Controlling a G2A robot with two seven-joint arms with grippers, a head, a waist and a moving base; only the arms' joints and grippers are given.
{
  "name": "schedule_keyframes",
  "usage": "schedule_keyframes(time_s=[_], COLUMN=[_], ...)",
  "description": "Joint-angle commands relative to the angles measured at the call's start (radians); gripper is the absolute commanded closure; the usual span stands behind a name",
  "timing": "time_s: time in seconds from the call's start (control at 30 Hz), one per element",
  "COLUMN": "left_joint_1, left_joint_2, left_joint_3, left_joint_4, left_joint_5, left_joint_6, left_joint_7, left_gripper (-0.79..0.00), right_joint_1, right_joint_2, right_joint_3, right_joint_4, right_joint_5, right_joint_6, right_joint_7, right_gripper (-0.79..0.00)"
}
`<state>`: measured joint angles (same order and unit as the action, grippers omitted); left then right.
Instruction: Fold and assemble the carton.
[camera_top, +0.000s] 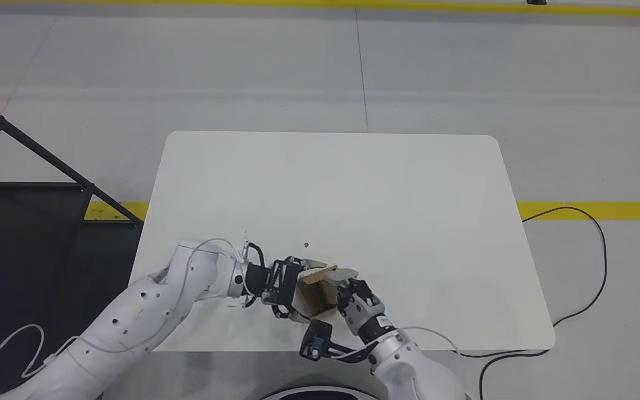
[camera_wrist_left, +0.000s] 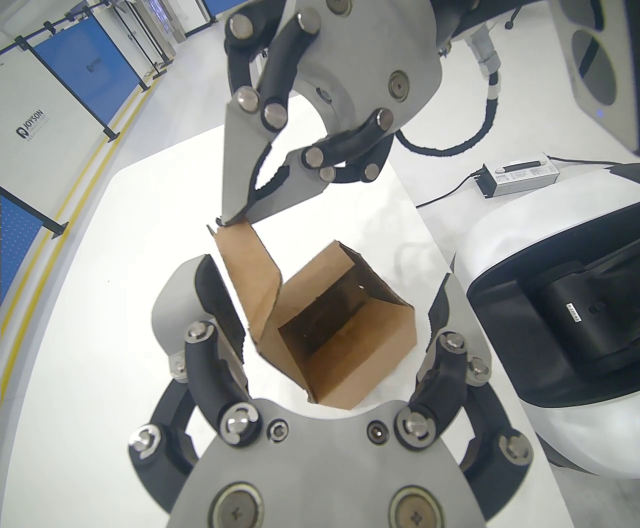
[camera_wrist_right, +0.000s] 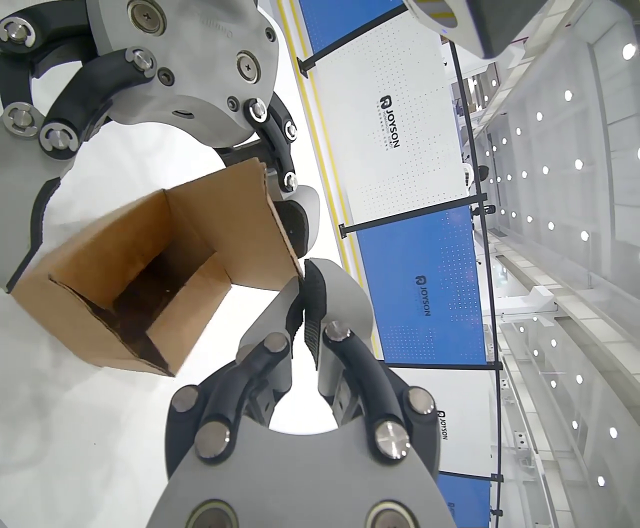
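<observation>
The brown carton (camera_top: 320, 288) is at the near edge of the white table (camera_top: 400, 190), open-mouthed, between the two arms. The left gripper (camera_wrist_left: 325, 295) is spread wide around it. One of its pads (camera_wrist_left: 220, 305) lies against the raised flap (camera_wrist_left: 245, 270), and the other stands just clear of the opposite wall. The right gripper (camera_wrist_right: 306, 285) is pinched together on the very tip of that flap.

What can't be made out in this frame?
Carton, top view: largely covered by the left gripper and right gripper; flaps too small to sort out.
Carton floor, both wrist views: interior dark, closed or open unclear.
Raised flap, left wrist view: tip hidden between the right gripper's fingers.
</observation>
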<state>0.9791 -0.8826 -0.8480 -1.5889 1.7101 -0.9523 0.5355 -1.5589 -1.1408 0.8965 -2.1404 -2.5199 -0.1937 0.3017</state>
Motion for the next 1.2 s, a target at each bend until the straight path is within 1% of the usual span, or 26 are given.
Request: schedule_keyframes(time_s=[0.0,0.2,0.37,0.47,0.7,0.83,0.93,1.17], left_joint_1=[0.000,0.007,0.028,0.045,0.085,0.096,0.095,0.058], left_joint_2=[0.000,0.001,0.010,0.018,0.034,0.039,0.038,0.024], left_joint_3=[-0.003,-0.022,-0.057,-0.081,-0.127,-0.138,-0.135,-0.103], left_joint_4=[0.003,0.012,0.011,0.006,0.009,0.022,0.041,0.099], left_joint_5=[-0.006,-0.028,-0.037,-0.035,-0.024,-0.021,-0.022,-0.043], left_joint_6=[0.001,0.015,0.027,0.032,0.038,0.029,0.018,-0.003], left_joint_7=[0.000,0.009,0.032,0.053,0.093,0.111,0.112,0.105], left_gripper=[-0.785,-0.785,-0.785,-0.785,-0.785,-0.785,-0.785,-0.785], right_joint_1=[0.000,-0.006,-0.018,-0.028,-0.018,0.010,0.040,0.102], right_joint_2=[-0.002,-0.008,-0.013,-0.018,-0.041,-0.059,-0.073,-0.102], right_joint_3=[0.000,0.001,0.004,0.007,-0.017,-0.045,-0.062,-0.094], right_joint_4=[0.000,-0.002,-0.010,-0.015,-0.020,-0.012,-0.003,0.028], right_joint_5=[-0.003,-0.015,-0.027,-0.027,-0.050,-0.050,-0.039,-0.023], right_joint_6=[0.002,0.027,0.061,0.088,0.144,0.135,0.121,0.083], right_joint_7=[-0.001,0.008,0.028,0.060,0.190,0.269,0.303,0.359], right_gripper=[0.000,0.000,0.000,0.000,0.000,0.000,0.000,0.000])
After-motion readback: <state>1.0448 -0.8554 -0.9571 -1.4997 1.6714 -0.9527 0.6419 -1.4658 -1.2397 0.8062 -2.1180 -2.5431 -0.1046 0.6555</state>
